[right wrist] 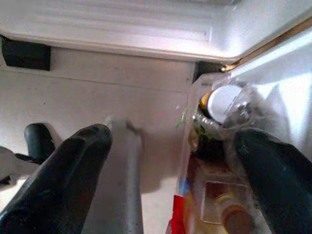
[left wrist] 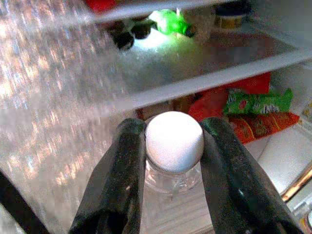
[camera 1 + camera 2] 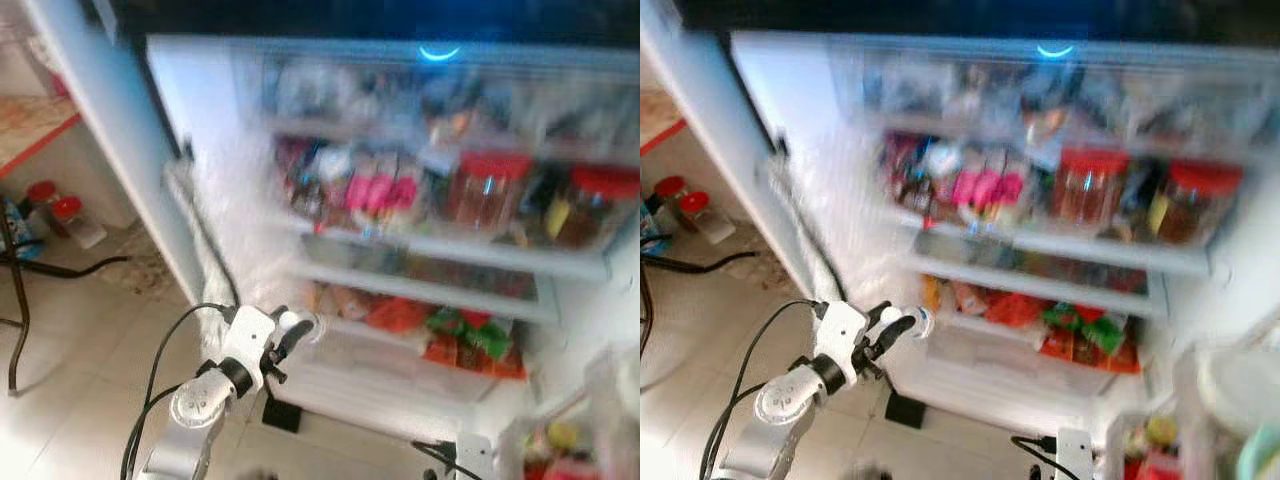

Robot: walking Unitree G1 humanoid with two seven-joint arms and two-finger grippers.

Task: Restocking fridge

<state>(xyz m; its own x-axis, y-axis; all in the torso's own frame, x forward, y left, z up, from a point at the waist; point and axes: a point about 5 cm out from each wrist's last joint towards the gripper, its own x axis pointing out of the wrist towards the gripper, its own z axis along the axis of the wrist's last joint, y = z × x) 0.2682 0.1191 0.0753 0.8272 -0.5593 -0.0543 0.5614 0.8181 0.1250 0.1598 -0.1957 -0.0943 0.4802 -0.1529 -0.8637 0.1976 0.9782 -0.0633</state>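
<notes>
A small clear bottle point(image 2: 173, 156) with a white cap sits low in the centre of the left wrist view, pinched between the two black jaws of the left gripper point(image 2: 174, 146), which press against its cap and neck from either side. In the left eye view the same bottle point(image 3: 300, 326) appears at lower centre-left, held out at the end of the silver left arm point(image 3: 195, 410), just in front of the lower part of the open fridge point(image 3: 420, 230).

The fridge fills the middle and right of the head views, which are blurred. Its middle shelf point(image 3: 450, 248) carries pink packets point(image 3: 375, 192) and two jars with red lids point(image 3: 487, 188). Below it, red and green packets point(image 3: 470, 340) lie at the centre right of the frame; the left wrist view shows them point(image 2: 258, 103) right of the bottle, with a bright green item point(image 2: 168, 22) on the shelf at the top centre.

The right gripper point(image 1: 173, 156) shows in the right wrist view with its jaws spread wide apart, one at lower left and one at lower right, holding nothing. Between them lie pale floor point(image 1: 97, 92) and, on the right half, a clear container point(image 1: 219, 161) of bottles, one with a white cap point(image 1: 222, 103). The fridge's white base runs across the top of that frame.

At the left edge of the left eye view, two small red-lidded jars point(image 3: 55, 205) stand on the floor beside a black cable point(image 3: 70, 268).
</notes>
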